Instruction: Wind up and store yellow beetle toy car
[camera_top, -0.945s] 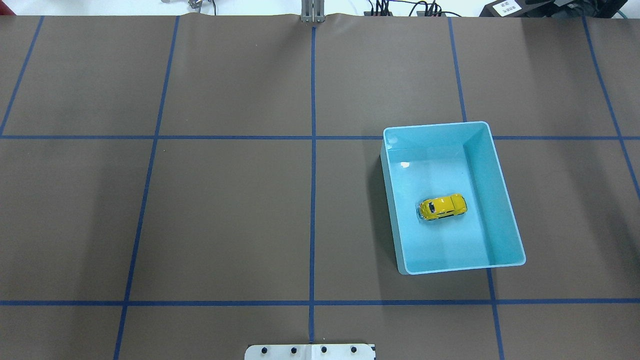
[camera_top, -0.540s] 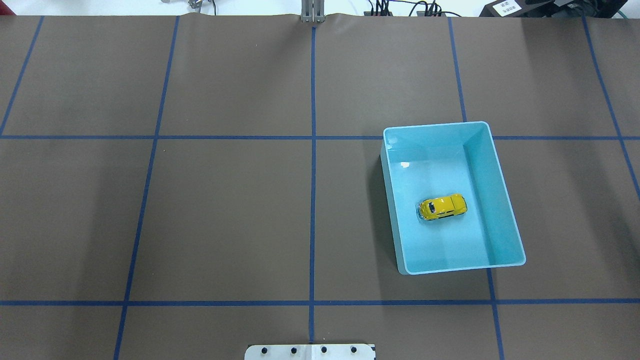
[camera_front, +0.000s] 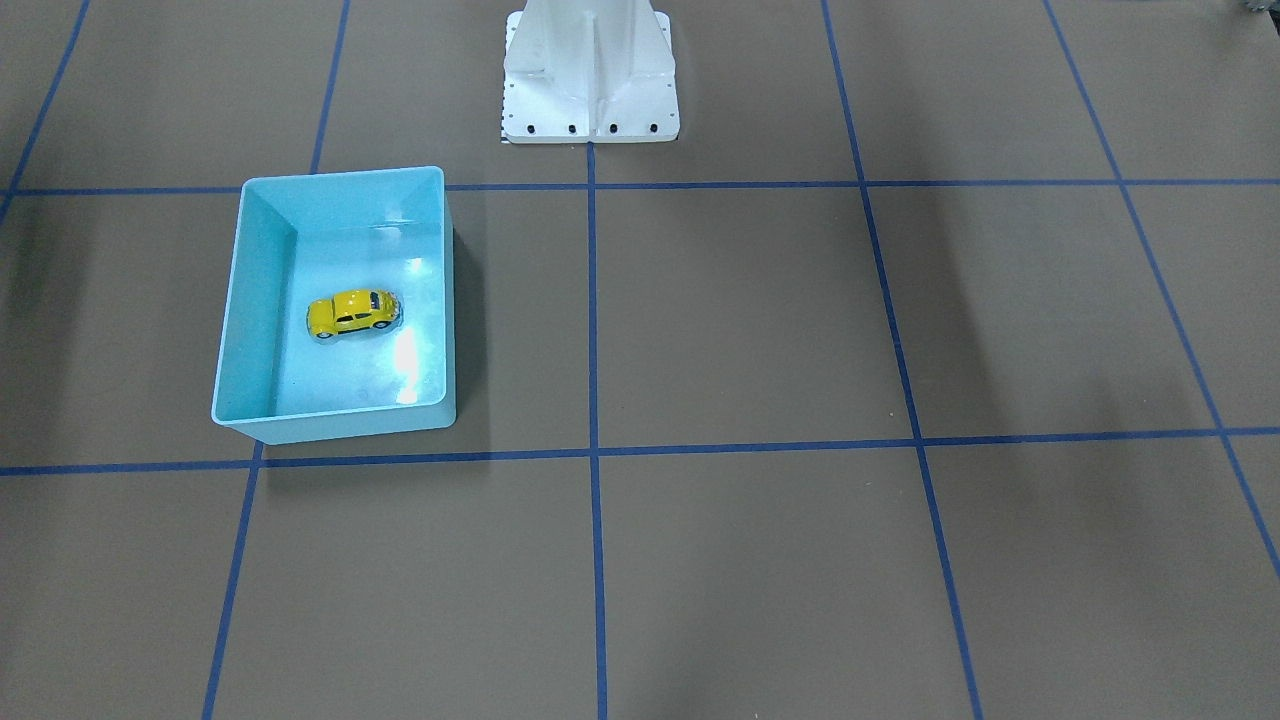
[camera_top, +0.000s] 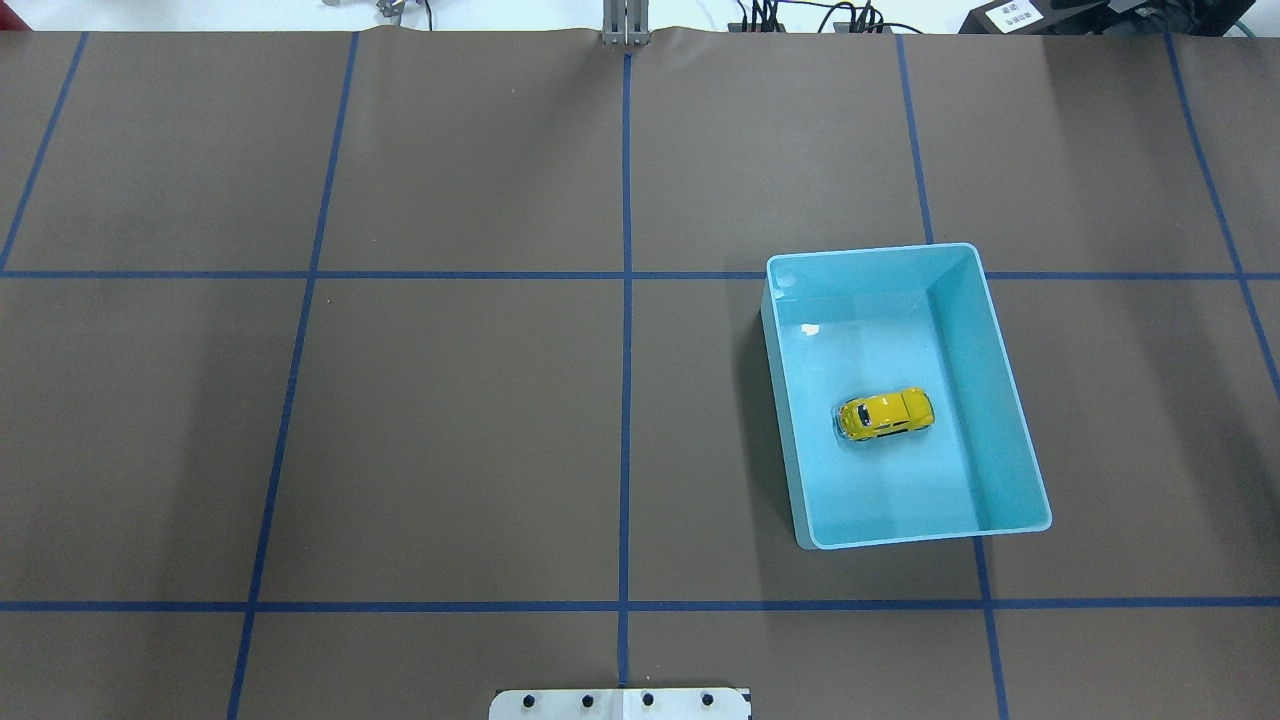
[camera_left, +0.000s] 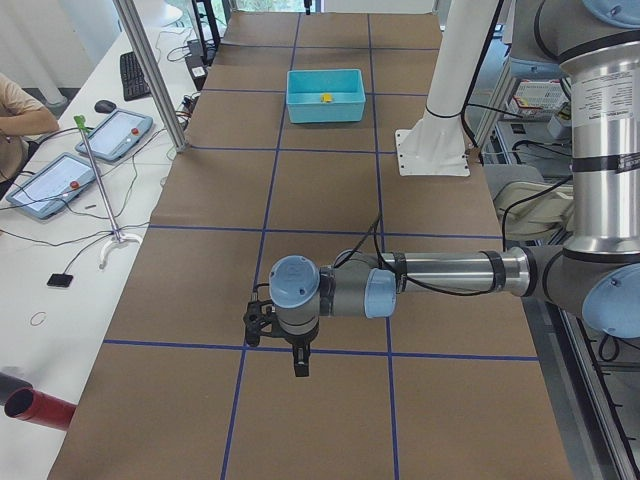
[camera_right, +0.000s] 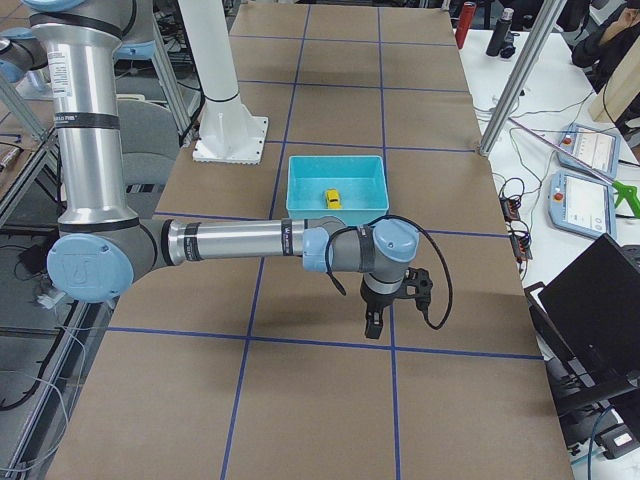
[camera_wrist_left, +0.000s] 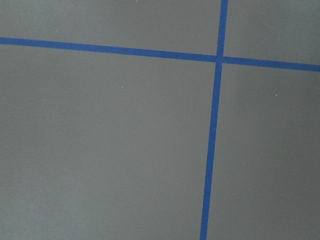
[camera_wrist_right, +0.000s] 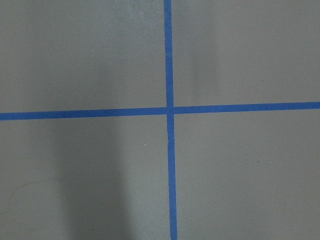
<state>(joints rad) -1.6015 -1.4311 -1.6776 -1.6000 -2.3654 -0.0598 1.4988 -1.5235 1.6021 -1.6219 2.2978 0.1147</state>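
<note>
The yellow beetle toy car stands on its wheels in the middle of the light blue bin, on the right half of the table. It also shows in the front view inside the bin. Both grippers hang over the table's far ends, well away from the bin. The left gripper shows only in the left side view and the right gripper in the right side view and at the top edge of the left one. I cannot tell whether either is open or shut. Both wrist views show only brown mat and blue tape lines.
The robot's white base stands at the table's near-robot edge. Blue tape lines grid the brown mat. Tablets, cables and a metal post stand beside the table's operator side.
</note>
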